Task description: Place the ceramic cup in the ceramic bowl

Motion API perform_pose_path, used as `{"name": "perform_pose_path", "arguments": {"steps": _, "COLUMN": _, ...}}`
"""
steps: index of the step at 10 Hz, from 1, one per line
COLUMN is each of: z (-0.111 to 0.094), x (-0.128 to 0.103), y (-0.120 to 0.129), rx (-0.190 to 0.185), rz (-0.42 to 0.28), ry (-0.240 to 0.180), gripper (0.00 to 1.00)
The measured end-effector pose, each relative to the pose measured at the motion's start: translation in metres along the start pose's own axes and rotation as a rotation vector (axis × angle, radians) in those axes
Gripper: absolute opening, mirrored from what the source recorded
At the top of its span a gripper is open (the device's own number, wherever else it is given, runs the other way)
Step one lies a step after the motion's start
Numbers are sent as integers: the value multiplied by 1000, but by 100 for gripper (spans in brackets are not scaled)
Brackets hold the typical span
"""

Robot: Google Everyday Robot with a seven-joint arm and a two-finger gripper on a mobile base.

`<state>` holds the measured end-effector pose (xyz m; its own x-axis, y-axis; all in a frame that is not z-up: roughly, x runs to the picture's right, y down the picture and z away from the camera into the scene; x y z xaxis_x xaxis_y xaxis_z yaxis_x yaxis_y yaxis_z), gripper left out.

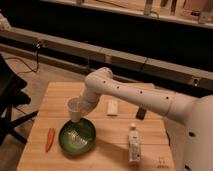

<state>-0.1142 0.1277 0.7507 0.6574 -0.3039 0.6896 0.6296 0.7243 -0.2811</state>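
Ceramic cup (74, 108), small, plain white and without a handle, narrows slightly toward its base and shows a darker shaded inside through its open mouth. It stands roughly upright at the upper left rim of the ceramic bowl (77, 136), its base overlapping that rim in the camera view; whether it rests on the rim or hangs just above it cannot be told. The bowl is round, shallow and green glazed, with a paler, shiny centre, and it is much wider than the cup. It sits on the wooden desk (112, 145) near the front left.

End effector (84, 108) is right beside the cup on its right side, where the white arm (131, 94) ends. It appears to be against the cup, but how far it is open, and whether it really has hold of the cup, cannot be told from this view.

The arm comes in from the large white body at the right edge, runs leftward above the desk to a rounded joint above the desk's rear half, then bends downward and to the left toward the cup.

An orange carrot (49, 139) lies on the desk just left of the bowl, apart from it. A flat white block (112, 107) lies right of the cup, a small dark object (141, 113) further right, and a pale bottle (133, 144) lies near the front right.
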Motion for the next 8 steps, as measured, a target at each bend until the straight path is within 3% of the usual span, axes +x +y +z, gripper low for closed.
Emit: {"name": "perform_pose_path", "arguments": {"steps": 8, "z": -1, "x": -5, "y": 7, "rx": -3, "rz": -17, "ry": -5, "gripper": 1}}
